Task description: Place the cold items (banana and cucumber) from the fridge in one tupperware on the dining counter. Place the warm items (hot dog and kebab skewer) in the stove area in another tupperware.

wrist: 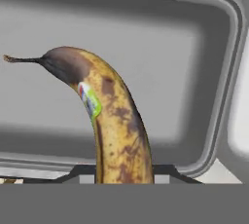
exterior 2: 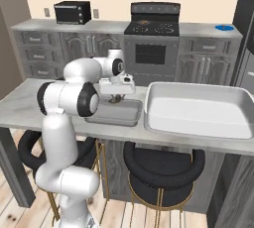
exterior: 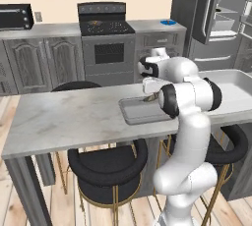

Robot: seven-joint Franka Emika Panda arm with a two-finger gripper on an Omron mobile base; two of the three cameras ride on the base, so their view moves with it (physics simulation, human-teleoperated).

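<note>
My gripper [wrist: 124, 177] pinches the spotted, browning yellow banana [wrist: 109, 121] above the small grey rectangular tupperware [wrist: 214, 135] (on the dining counter); I'd lower well inside its rim before releasing.

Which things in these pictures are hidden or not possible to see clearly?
- Banana, hand view: lower end cut off at the bottom, so the finger contact is unseen.
- Small tupperware, left base view: right part behind the arm; only a small bit of the banana shows.
- Gripper, right base view: too small to judge.
- Fridge: shelf contents unclear.
</note>
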